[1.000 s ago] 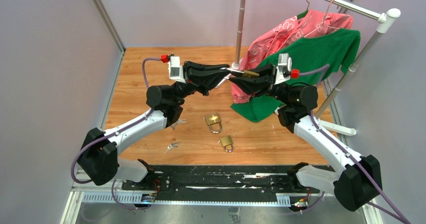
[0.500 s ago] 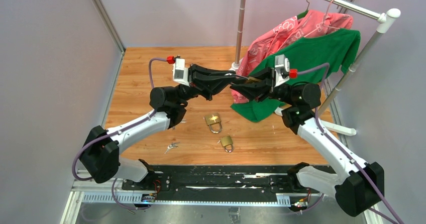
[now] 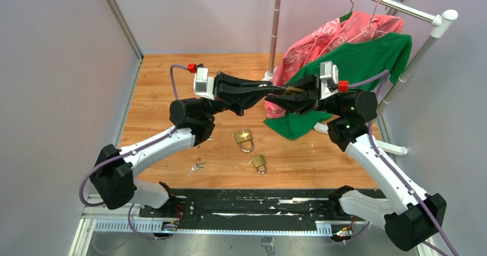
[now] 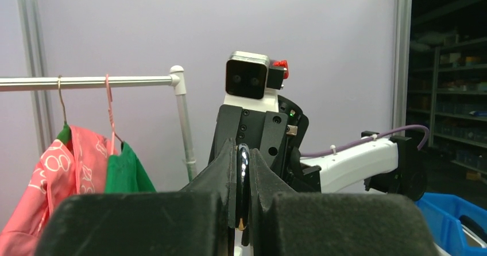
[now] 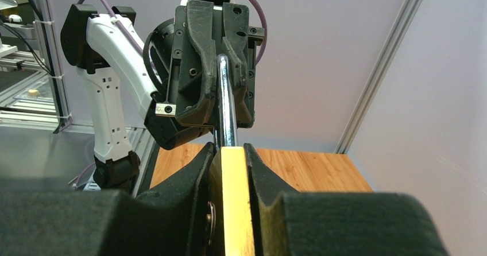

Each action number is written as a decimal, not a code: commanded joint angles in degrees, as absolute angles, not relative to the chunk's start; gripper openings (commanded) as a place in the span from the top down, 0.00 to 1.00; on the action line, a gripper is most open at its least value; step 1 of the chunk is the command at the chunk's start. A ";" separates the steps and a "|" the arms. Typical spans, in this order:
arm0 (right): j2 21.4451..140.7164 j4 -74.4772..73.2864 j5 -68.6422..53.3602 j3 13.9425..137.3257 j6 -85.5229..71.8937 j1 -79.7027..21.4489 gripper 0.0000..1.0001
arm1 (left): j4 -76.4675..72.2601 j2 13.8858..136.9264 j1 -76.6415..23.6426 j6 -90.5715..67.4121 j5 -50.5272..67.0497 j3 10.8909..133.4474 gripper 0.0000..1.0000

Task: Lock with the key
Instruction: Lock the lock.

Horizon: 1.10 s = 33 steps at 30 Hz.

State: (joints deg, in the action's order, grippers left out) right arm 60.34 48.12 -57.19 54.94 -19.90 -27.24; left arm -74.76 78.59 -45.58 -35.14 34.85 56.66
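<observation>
High above the counter (image 3: pixel 166 104), my right tool (image 5: pixel 230 159) is part-closed, clamped on the brass padlock (image 5: pixel 236 210). My left tool (image 4: pixel 242 170) is pinched tight on the padlock's steel shackle (image 5: pixel 225 104). Small keys (image 3: pixel 196 167) lie on the counter well below the padlock.

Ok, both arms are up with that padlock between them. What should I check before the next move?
1. Right pincer clamped on the brass padlock body: ok.
2. Left pincer closed on the shackle: ok.
3. Shackle pushed fully home: cannot tell.
4. Key in a pincer: not ok. The keys lie on the table.
5. Key already in the padlock: cannot tell, the keyhole is hidden.
</observation>
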 commanded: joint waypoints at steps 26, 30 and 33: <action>64.25 57.26 -53.15 56.31 -24.66 -24.80 1.00 | -62.24 93.71 -57.80 -44.77 47.45 55.46 1.00; 65.18 57.17 -53.02 57.14 -24.45 -24.78 1.00 | -62.68 94.79 -57.78 -45.50 47.55 55.68 1.00; 64.66 53.18 -53.12 57.22 -22.16 -24.83 1.00 | -62.23 94.42 -57.52 -44.82 47.90 55.64 1.00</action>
